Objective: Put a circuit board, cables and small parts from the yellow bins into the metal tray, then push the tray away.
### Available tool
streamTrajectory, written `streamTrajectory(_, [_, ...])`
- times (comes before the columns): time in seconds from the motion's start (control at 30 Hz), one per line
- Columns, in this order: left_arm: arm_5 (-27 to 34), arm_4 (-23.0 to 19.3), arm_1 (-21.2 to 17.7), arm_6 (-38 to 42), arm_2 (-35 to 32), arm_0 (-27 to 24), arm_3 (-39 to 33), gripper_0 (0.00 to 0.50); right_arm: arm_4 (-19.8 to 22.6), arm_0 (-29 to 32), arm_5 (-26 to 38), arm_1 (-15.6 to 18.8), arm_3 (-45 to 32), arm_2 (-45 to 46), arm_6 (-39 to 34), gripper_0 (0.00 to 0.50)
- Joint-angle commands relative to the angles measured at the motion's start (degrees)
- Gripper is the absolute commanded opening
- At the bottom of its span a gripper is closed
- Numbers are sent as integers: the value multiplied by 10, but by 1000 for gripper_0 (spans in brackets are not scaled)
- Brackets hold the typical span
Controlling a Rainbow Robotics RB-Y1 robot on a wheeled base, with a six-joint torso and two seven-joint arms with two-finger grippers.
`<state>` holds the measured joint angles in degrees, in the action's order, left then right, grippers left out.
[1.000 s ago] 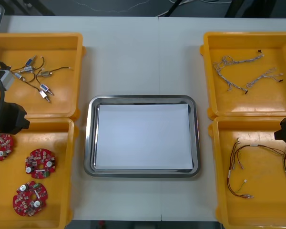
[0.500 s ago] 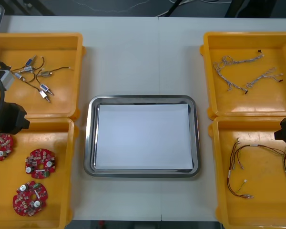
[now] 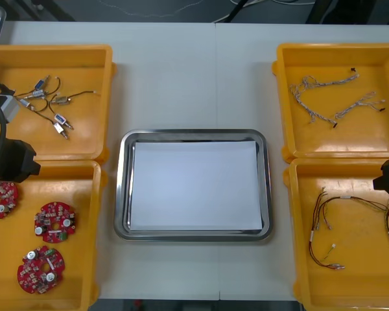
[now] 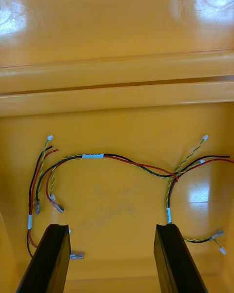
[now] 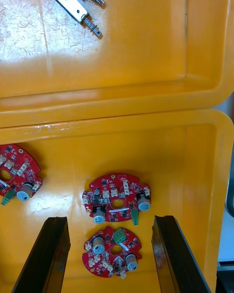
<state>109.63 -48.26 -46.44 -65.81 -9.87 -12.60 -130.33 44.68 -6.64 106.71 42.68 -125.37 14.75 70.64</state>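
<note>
Front view unchanged over the last second: metal tray [image 3: 193, 134] at frame centre empty, left claw [image 5: 109, 219] wide over circuit boards [image 3: 54, 221] lower left, right claw [image 4: 109, 227] wide over cables [image 3: 330, 227] lower right, apparently no pick started.

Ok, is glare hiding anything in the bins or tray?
Left wrist view: white glare on the bin floor beside the small metal parts, boards unaffected. Right wrist view: a bright patch by the red and yellow cables, nothing hidden. Front view: tray evenly lit.
</note>
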Motion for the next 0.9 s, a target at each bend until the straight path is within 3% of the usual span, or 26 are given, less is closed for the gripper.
streamTrajectory(0.03, [4, -3, -23, -34, -16, 10, -16, 500, -3, 8, -5, -5, -17, 19, 10, 500])
streamTrajectory(0.9, [4, -3, -23, -34, -16, 10, -16, 500, -3, 8, -5, -5, -17, 19, 10, 500])
